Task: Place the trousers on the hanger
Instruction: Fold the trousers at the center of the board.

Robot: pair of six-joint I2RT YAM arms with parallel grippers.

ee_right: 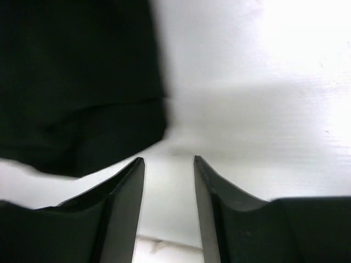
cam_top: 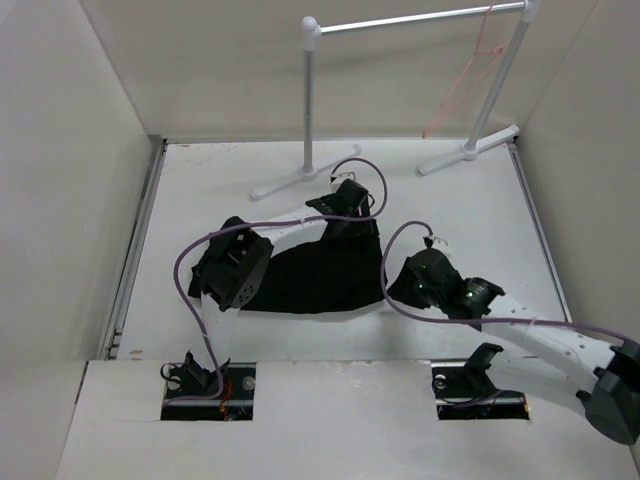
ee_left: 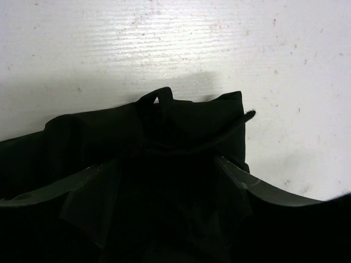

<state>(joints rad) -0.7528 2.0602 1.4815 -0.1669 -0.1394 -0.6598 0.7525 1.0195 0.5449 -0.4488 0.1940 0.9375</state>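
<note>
The black trousers (cam_top: 320,275) lie bunched in the middle of the white table. My left gripper (cam_top: 350,222) is at their far right corner. In the left wrist view the left gripper (ee_left: 167,159) has a puckered fold of the trousers (ee_left: 181,120) between its fingers, which the cloth partly covers. My right gripper (cam_top: 398,285) hovers just right of the trousers. In the right wrist view the right gripper (ee_right: 167,159) is open and empty over bare table, with the trousers' edge (ee_right: 77,82) to its left. The pinkish-red wire hanger (cam_top: 470,70) hangs on the rack at the far right.
The grey metal rack (cam_top: 400,20) with white joints and feet stands at the back of the table. White walls enclose the left, back and right. My left arm's black elbow (cam_top: 232,265) is over the trousers' left end. Purple cables loop above the cloth.
</note>
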